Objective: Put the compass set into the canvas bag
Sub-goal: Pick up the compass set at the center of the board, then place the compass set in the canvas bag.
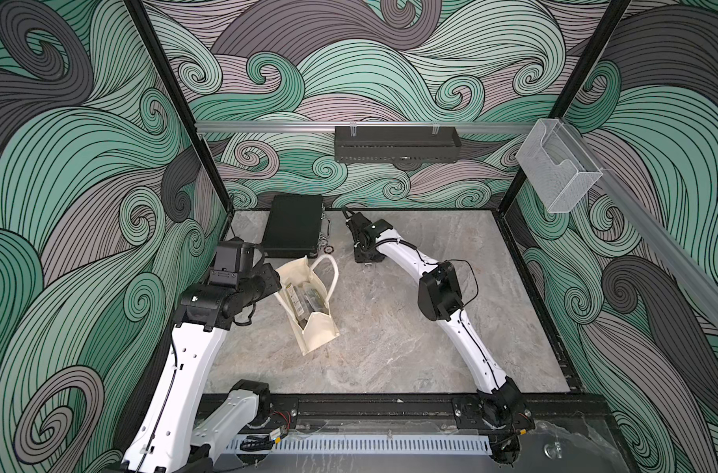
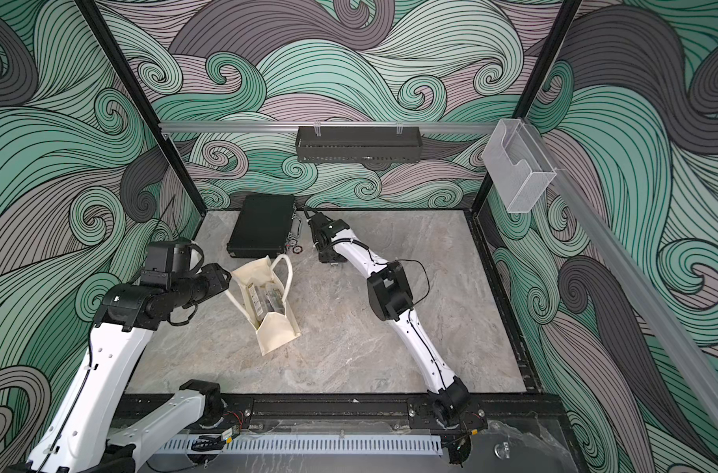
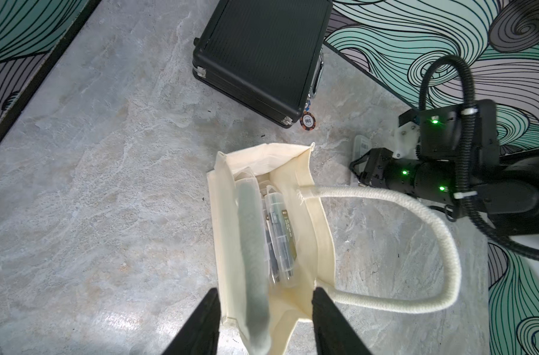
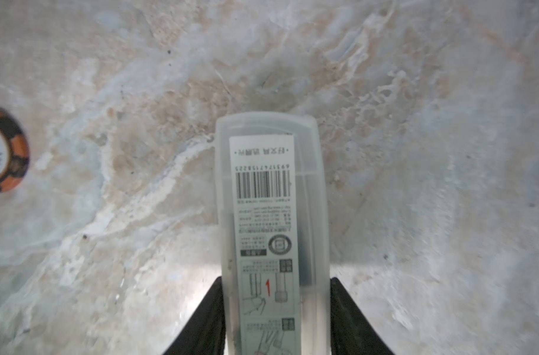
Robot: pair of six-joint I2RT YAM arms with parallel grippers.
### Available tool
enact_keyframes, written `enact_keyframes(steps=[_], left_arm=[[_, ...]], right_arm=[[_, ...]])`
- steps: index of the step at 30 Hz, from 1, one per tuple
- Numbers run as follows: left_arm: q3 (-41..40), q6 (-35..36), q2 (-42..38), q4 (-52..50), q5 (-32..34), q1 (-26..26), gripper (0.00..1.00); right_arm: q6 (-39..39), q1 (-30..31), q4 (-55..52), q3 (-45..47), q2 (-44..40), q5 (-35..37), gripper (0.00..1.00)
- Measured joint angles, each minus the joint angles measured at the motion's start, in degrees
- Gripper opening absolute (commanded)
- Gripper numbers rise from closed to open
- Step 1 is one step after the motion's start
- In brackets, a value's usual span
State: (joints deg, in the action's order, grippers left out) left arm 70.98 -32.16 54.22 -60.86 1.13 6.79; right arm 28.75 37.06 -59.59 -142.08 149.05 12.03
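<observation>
Canvas bag (image 1: 320, 332) stands mouth-up on the table (image 1: 410, 327), the reference for all below.

- Left pincer (image 3: 265, 290): above the bag's left side, released, jaws spread near its left handle. A blurred strip close to the lens hides part of the mouth.
- Inside the bag: clear plastic packs (image 3: 280, 239), lying lengthwise.
- One rope handle (image 3: 440, 233) leans out over the bag's right side, clear of the table.
- Compass set (image 4: 271, 215): a clear case with a barcode label, outside the bag, flat on the table just past that leaning handle.
- Right pincer (image 4: 276, 278): clenched on the compass set, fingers flush on its two long sides.
- Black hard case (image 1: 294, 231): closed, just behind the bag.
- Poker chip (image 3: 308, 122): between the bag and the hard case's corner.
</observation>
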Motion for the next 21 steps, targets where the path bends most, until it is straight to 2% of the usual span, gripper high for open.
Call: enact_keyframes(steps=[7,12,16,21], left_arm=[[0.63,1.90,-0.04,-0.83,-0.76,-3.23,0.53],[0.61,2.25,0.17,0.63,-3.39,-3.89,0.54],[0.57,2.89,0.28,1.99,-4.26,-4.15,0.53],[0.57,4.55,-0.50,1.70,-2.62,-4.15,0.54]], right_arm=[[-3.58,1.77,-0.44,3.85,-18.78,0.72,0.45],[-7.10,7.69,0.20,3.58,-29.35,-0.26,0.45],[-9.35,14.73,0.70,4.02,-32.24,-1.79,0.45],[-10.71,21.24,0.13,4.35,-30.10,-3.19,0.46]])
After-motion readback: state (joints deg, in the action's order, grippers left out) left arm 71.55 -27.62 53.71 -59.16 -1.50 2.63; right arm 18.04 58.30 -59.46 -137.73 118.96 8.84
